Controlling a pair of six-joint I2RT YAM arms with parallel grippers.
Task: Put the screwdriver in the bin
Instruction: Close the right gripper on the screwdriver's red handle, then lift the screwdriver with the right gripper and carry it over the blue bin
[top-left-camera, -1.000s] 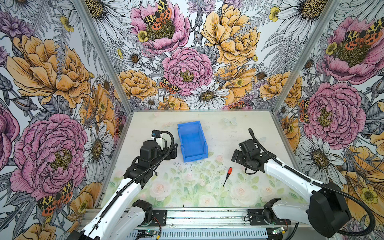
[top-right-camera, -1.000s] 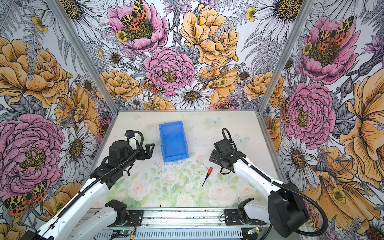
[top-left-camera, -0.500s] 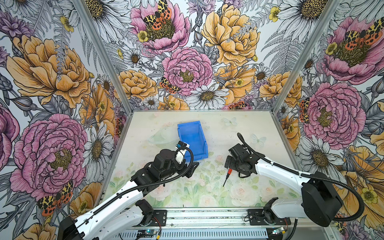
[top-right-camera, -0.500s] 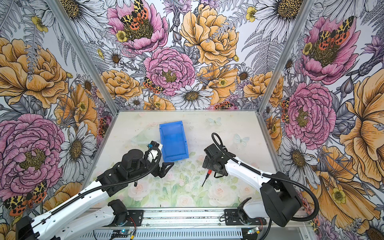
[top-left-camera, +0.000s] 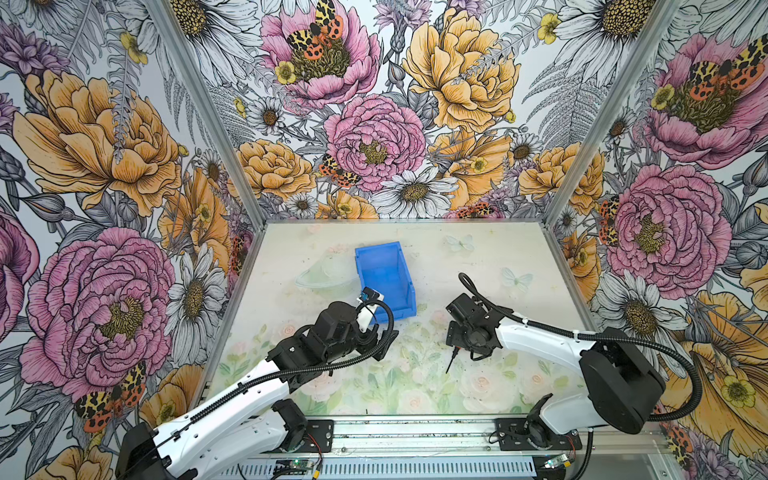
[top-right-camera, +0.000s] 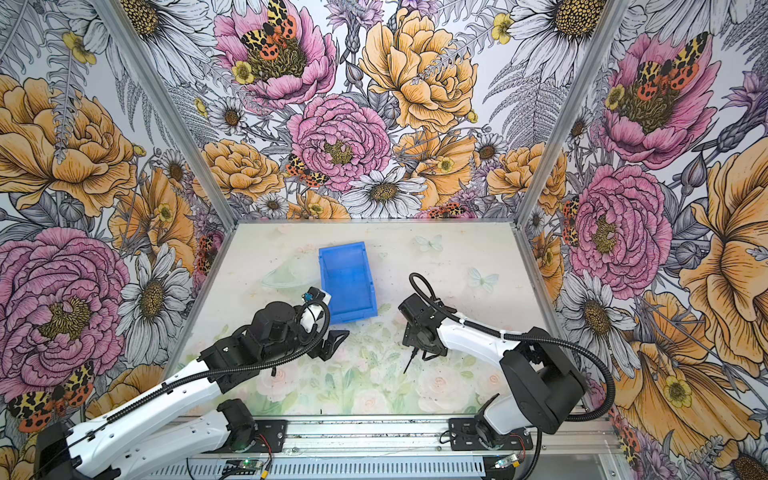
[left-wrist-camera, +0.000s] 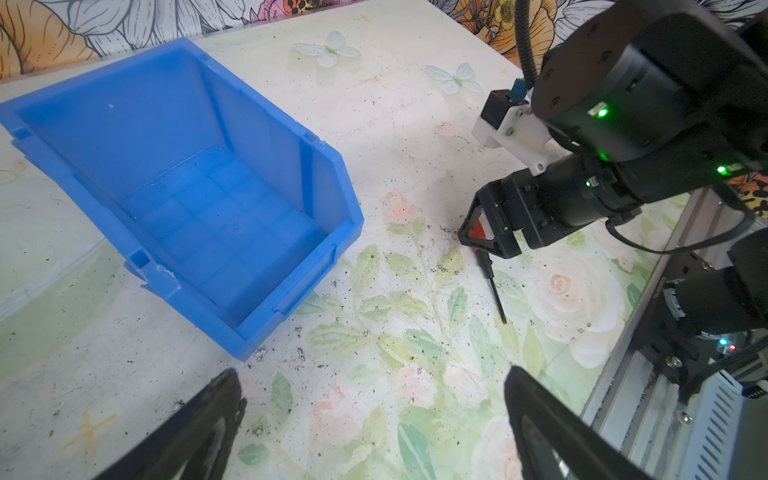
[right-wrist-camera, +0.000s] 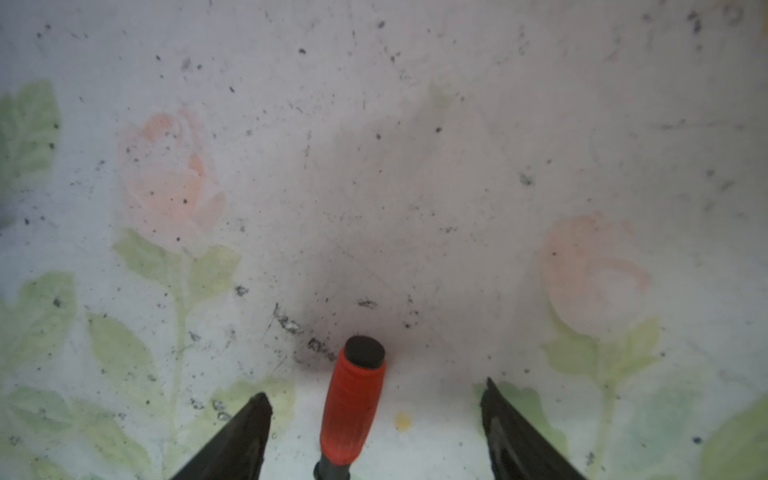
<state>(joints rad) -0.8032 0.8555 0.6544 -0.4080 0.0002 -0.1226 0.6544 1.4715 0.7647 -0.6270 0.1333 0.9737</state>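
Although our right gripper (right-wrist-camera: 374, 390) hangs low over the screwdriver (right-wrist-camera: 353, 407), it has not closed on it. In the right wrist view its two dark fingers (right-wrist-camera: 245, 436) stand partly open on either side of the red handle, and bare tabletop shows between each finger and the handle. The screwdriver lies flat on the flowered table (top-left-camera: 490, 257), near the front middle. Its handle is under the gripper, and in both top views only the thin dark shaft (top-left-camera: 452, 360) (top-right-camera: 410, 360) shows past it, pointing towards the table's front edge. The bright blue bin (top-left-camera: 386, 257) stands farther back and to the left, apart from the screwdriver, with its lower cut-down end facing the front. Our left gripper (left-wrist-camera: 374, 374) hovers near that low end with its jaws spread wide and nothing between them. In the left wrist view we see only speckled tabletop between its fingers (left-wrist-camera: 208, 415).
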